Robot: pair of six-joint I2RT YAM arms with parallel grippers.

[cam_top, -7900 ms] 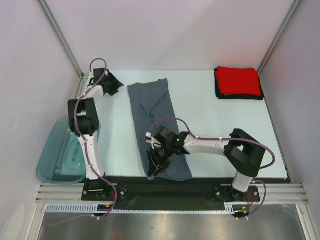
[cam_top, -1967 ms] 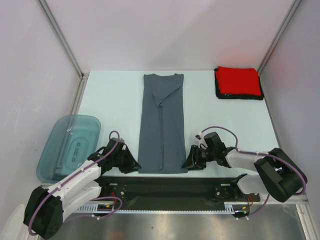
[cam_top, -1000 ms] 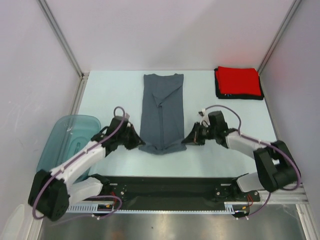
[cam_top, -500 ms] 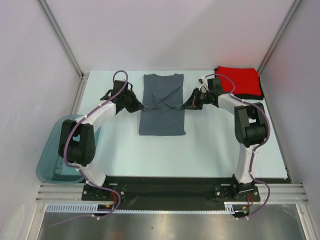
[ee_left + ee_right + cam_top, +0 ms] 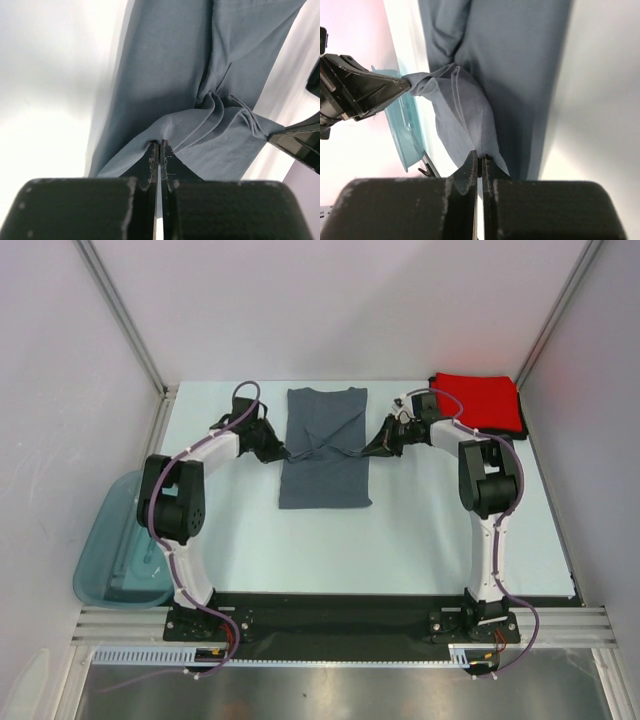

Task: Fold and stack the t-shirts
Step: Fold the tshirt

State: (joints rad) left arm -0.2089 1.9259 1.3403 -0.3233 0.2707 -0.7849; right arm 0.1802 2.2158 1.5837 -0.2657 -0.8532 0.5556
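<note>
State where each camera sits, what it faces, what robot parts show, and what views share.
Top external: above and behind the arms, looking down on the table; both arms whole, left gripper and right gripper pinching the blue-grey t-shirt.
Left wrist: on the left arm, looking along its shut fingers across the shirt toward the right gripper.
Right wrist: mirror of that, facing the left gripper and teal tub.
Shared: the cloth edge stretched between both grippers.

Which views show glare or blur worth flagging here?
Top external: evenly lit and sharp, the blue-grey t-shirt crisp. Left wrist: the bare table blows out to white; the left gripper is soft near the lens. Right wrist: the table at right washes out too, and the right gripper is blurred close up.
</note>
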